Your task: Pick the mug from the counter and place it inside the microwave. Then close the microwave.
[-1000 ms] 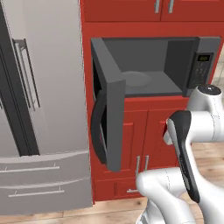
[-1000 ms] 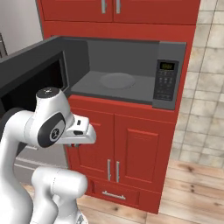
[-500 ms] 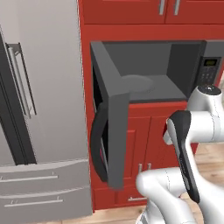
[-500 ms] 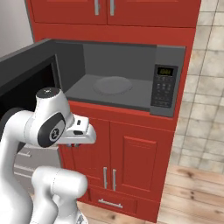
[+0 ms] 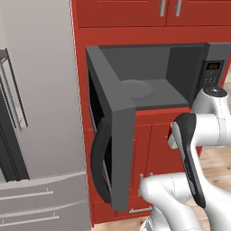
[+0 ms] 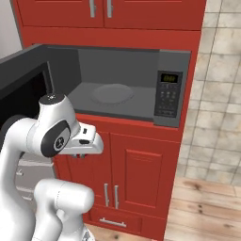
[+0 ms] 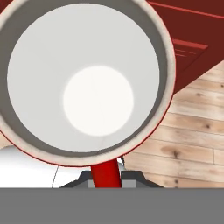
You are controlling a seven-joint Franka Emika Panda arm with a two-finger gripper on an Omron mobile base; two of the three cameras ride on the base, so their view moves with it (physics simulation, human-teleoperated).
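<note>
Hand view — mug close up (rim cut off), jaws clenched on its red handle.

Two flanking base views on microwave; hand view downward, close.

Count: one mug, one microwave holding one turntable plate, one refrigerator, two lower cabinet doors.

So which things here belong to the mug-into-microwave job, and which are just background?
Job:
- mug, held in the shut tool
- microwave, empty
- microwave door, swung open

Background:
- fridge
- red lower cabinets
- red upper cabinets
- tiled wall
- wooden floor
</note>
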